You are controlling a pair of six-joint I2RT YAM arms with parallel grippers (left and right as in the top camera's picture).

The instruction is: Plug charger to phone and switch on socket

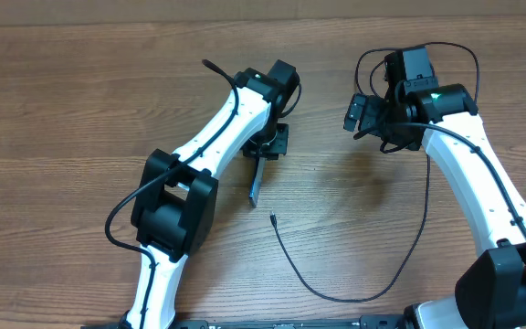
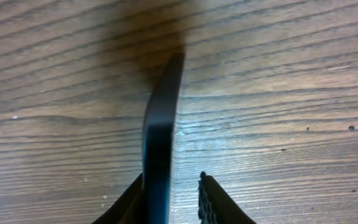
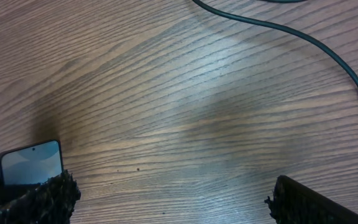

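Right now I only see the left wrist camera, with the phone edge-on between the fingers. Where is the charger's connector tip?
Observer: Overhead, the charger's tip lies on the table just past the phone's end nearer the robot bases, not touching it.
Operator: Is the right gripper holding the cable?
Observer: No. The right gripper is open with nothing between its fingers. The cable only passes beside it on the wood.
Operator: Is the screen on?
Observer: Yes. The right wrist view shows a lit, light blue screen turned toward that camera.
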